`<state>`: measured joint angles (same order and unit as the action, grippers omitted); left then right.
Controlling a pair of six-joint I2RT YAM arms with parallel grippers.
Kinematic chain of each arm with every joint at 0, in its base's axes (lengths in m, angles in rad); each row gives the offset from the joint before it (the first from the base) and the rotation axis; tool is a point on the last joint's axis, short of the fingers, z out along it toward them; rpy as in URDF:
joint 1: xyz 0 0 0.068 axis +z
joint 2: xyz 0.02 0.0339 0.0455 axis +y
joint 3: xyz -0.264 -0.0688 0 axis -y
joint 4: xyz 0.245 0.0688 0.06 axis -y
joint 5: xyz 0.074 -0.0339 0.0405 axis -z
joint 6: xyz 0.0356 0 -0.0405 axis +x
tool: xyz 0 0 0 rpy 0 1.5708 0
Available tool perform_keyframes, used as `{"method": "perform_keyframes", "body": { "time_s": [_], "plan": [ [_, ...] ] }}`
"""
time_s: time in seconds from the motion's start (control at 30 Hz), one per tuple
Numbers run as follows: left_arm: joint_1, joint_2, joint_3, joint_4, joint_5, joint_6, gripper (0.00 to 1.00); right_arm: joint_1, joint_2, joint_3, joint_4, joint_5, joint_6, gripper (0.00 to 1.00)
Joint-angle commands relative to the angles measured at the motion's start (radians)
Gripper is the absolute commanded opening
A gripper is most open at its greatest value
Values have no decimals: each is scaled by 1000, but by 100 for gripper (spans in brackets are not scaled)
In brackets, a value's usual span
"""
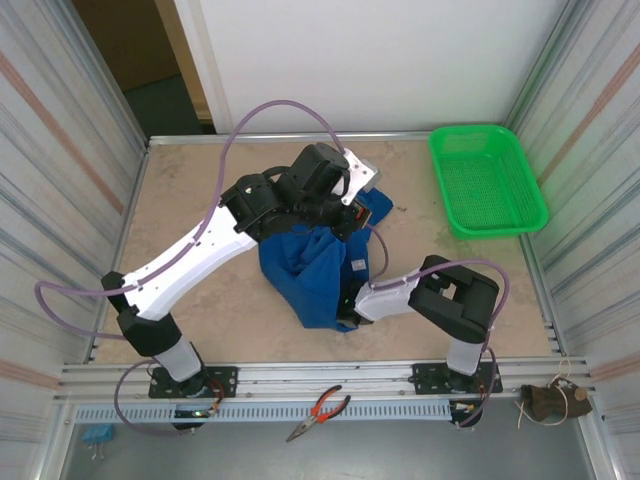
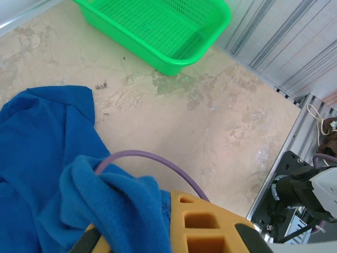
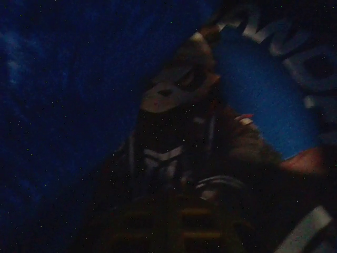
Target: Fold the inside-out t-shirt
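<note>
Blue cotton t-shirt [image 1: 310, 270], soft, limp and light, sits bunched mid-worktop [image 1: 190, 200]. Left gripper [image 1: 345, 217] is clamped on its raised far fold. Right gripper [image 1: 351, 303] is closed and buried in the near edge; whether it holds cloth is uncertain, as that view is dark. Best taken by hems or seams.

Cloth and plastic
I see the t-shirt [image 1: 310, 275] soft and matt, the basket [image 1: 487, 180] glossy plastic mesh, the surface [image 1: 170, 190] stained, dull.
</note>
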<state>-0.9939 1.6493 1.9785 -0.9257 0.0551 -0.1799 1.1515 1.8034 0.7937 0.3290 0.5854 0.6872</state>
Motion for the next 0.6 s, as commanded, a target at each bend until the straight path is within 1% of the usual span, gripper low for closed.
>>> {"method": "perform_keyframes", "body": {
  "time_s": [0.0,0.07,0.17,0.3,0.37,0.5,0.57],
  "plan": [
    [4,-29,18,-10,-1,23,0,30,-18,24,-6,144,-115,0],
    [4,-34,13,-9,15,22,0,15,15,65,-28,135,-126,0],
    [-5,-48,9,-4,42,15,0,-60,49,126,-63,33,-110,0],
    [-27,-73,3,11,82,-1,0,-209,86,212,-99,-197,-36,0],
    [-39,-86,-1,27,106,-8,0,-271,115,267,-145,-276,1,0],
    [-53,-117,-12,45,146,-15,0,-354,151,328,-204,-340,56,0],
    [-53,-133,-25,54,156,-18,0,-379,156,339,-222,-348,74,0]
  ]
}}
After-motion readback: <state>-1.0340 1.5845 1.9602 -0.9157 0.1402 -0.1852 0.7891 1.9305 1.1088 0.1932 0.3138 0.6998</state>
